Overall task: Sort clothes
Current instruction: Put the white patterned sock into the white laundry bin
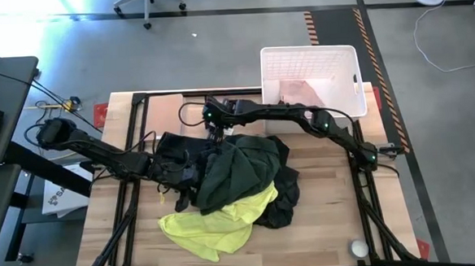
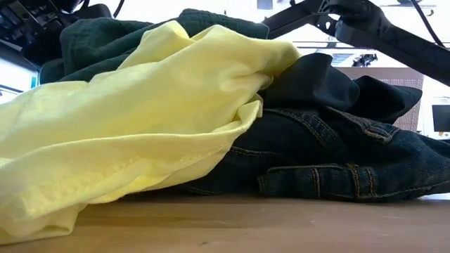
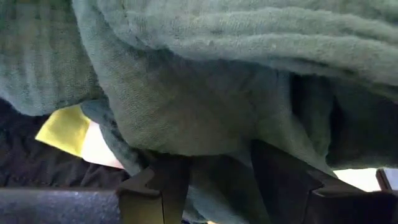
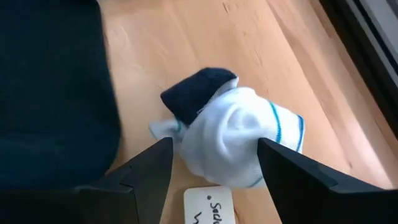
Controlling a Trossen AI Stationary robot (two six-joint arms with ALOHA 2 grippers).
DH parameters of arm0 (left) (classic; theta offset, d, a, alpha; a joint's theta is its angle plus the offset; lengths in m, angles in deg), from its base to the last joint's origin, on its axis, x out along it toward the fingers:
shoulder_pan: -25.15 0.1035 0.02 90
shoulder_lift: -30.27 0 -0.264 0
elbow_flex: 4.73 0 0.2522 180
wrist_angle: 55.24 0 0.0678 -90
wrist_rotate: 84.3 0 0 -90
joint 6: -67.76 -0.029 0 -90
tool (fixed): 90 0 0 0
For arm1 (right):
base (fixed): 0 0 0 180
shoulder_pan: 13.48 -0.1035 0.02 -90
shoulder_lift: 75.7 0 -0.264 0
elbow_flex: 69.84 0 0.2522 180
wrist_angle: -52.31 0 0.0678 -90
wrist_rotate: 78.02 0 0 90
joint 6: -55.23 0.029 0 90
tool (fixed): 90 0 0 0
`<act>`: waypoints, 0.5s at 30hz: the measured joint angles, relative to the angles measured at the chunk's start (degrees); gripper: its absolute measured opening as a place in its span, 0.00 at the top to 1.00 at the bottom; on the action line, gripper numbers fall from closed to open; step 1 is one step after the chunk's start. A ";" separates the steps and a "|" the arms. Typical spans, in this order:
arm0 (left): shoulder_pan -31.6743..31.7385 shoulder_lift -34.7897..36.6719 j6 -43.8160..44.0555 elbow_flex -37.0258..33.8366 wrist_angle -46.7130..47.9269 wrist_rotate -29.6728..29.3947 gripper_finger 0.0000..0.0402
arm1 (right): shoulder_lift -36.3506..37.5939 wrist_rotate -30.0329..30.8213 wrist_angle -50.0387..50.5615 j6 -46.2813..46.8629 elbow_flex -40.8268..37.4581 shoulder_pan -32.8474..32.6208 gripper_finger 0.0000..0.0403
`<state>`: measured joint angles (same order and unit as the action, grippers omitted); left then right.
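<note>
Clothes still lie heaped mid-table: a dark green fleece garment (image 1: pixel 238 172) over neon yellow fabric (image 1: pixel 218 222) and black pieces. Only something pinkish, perhaps a garment, sits in the white plastic basket (image 1: pixel 351 94). Right gripper (image 4: pixel 214 162), fingers apart, straddles a balled white sock (image 4: pixel 239 143); left gripper (image 3: pixel 217 186), also spread, is buried under the green.

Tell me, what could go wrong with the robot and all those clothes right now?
1. The right gripper has its fingers on both sides of a rolled white sock beside a paper label; closing might pinch the label too.
2. The left gripper is buried in the dark green garment, which overlaps the yellow garment, so lifting may drag several pieces.
</note>
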<state>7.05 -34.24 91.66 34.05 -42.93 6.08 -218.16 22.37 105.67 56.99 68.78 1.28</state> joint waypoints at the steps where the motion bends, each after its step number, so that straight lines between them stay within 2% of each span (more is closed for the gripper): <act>1: 0.00 0.00 0.00 0.00 -0.10 0.02 0.59 | -0.32 0.53 0.00 -0.33 0.00 -0.02 0.43; 5: 0.00 0.00 0.00 0.00 -0.19 0.02 0.59 | -1.37 2.39 0.16 -0.56 0.00 0.18 0.47; 8: 0.00 0.00 0.03 0.00 -0.24 0.01 0.59 | -1.65 2.68 0.18 -0.56 0.00 0.52 0.56; 10: 0.00 0.00 0.03 0.02 -0.33 0.02 0.59 | -1.66 2.87 0.24 -0.52 0.00 0.67 0.66; 14: 0.00 0.00 0.07 0.02 -0.35 -0.07 0.59 | -1.66 2.93 -1.43 -1.85 0.00 0.70 0.92; 15: 0.00 0.00 0.07 0.02 -0.35 -0.09 0.59 | -1.66 2.95 -2.29 -2.77 0.00 0.63 0.96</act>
<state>7.05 -34.24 91.73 34.07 -43.28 5.99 -219.82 25.32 103.38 54.21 68.78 1.91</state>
